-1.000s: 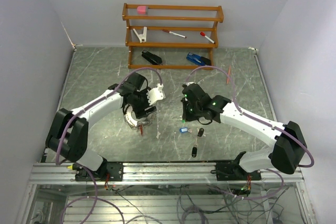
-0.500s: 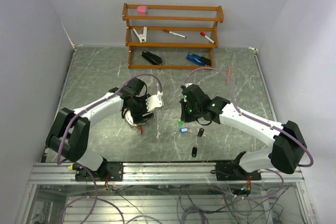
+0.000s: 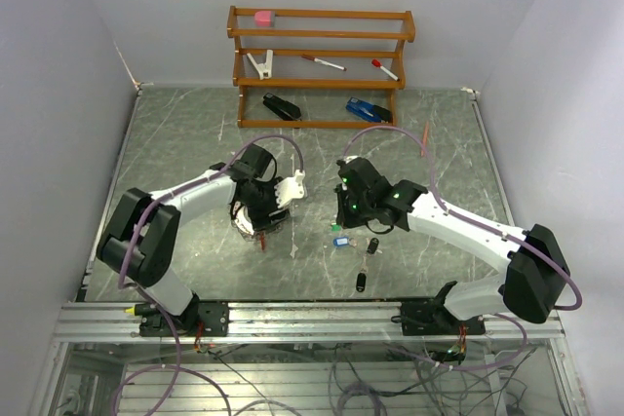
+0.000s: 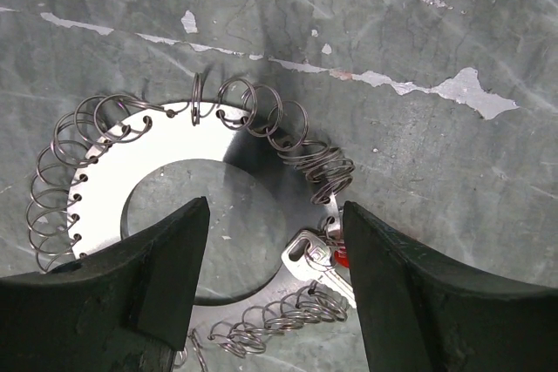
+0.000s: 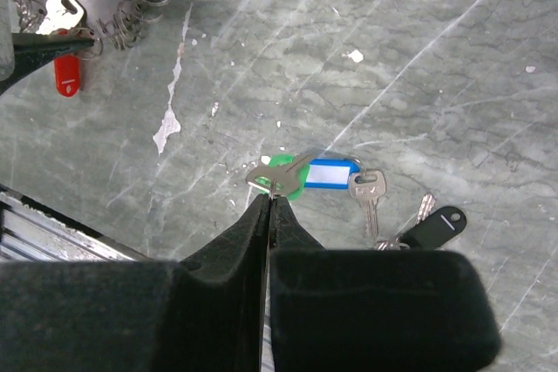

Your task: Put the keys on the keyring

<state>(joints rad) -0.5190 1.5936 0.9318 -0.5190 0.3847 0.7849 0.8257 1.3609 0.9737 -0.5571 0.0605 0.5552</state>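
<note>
Your left gripper [image 4: 275,215] hangs over the keyring [image 4: 105,189] with its fingers spread wide, one on either side of the ring's 5 o'clock arc. I cannot tell whether they touch the metal. The ring lies flat on the table [image 3: 429,143], with wire loops crowding its rim. A silver key [image 4: 305,259] and a red tag [image 4: 340,256] sit at that same 5 o'clock spot.

Your right gripper [image 5: 270,198] has its fingers pressed together, clamped on the small ring of the green-tagged key. A blue-tagged key [image 5: 333,173] lies on the table beyond it at 3 o'clock, and a black-headed key [image 5: 440,224] lies at 4 o'clock. From above, the keys [image 3: 341,239] lie at 3 o'clock of the keyring, apart from it. A second black key [image 3: 361,283] lies alone at their 5 o'clock.
</note>
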